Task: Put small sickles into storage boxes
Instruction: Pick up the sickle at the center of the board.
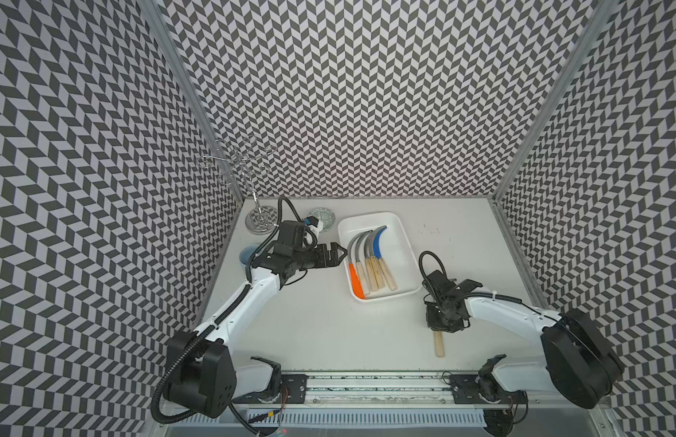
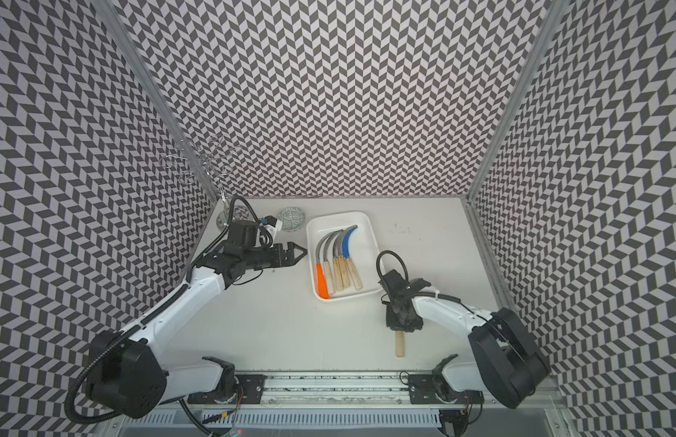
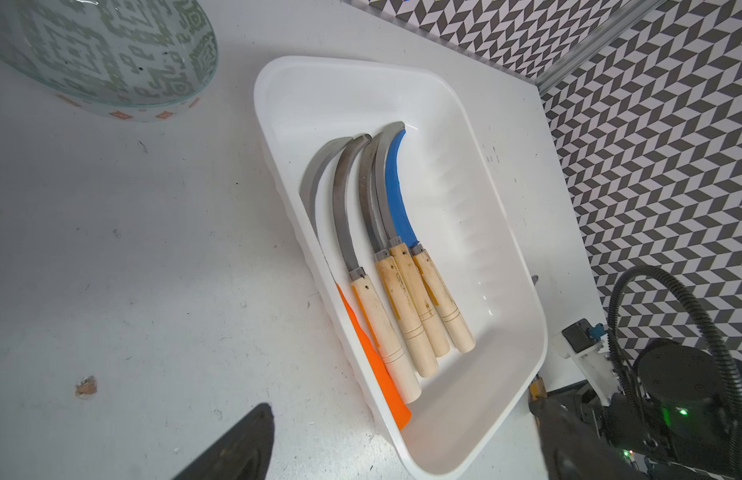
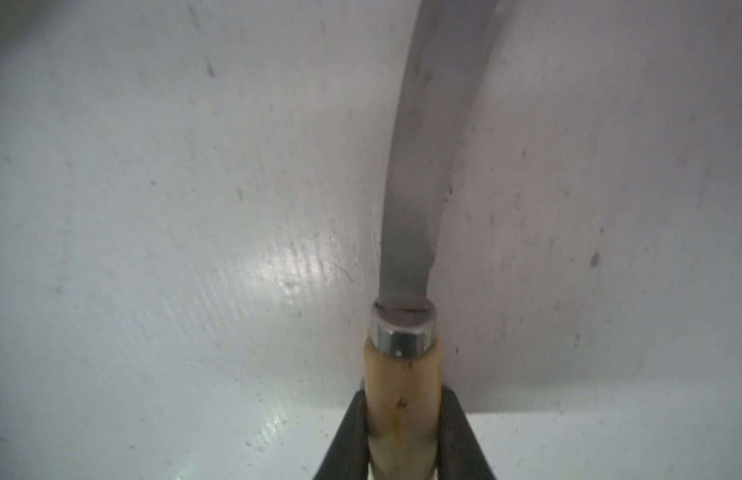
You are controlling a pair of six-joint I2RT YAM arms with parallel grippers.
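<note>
**Five sickles in the tray, the sixth in the right claw**

Five small sickles (image 3: 406, 299) lie side by side in the white tray (image 1: 400, 249), blades toward 12 o'clock. The orange-handled sickle (image 1: 356, 283) lies on the 9 o'clock side and the blue-bladed sickle (image 1: 378, 242) on the 3 o'clock side, with three grey-bladed ones between.

At the tray's 5 o'clock, both top views show only the pale handle end of the sixth sickle (image 2: 400, 346), poking toward 6 o'clock from under the right wrist. The right wrist view supplies the rest: the right gripper (image 4: 402, 399) is clamped on that wooden handle just behind its metal collar. The grey blade curves away over the table (image 1: 309, 321).

The left gripper (image 1: 340, 254) hovers at the tray's 9 o'clock, and its wrist view shows the jaws spread wide. A patterned bowl (image 1: 323, 218) sits at the tray's 10 o'clock.
</note>
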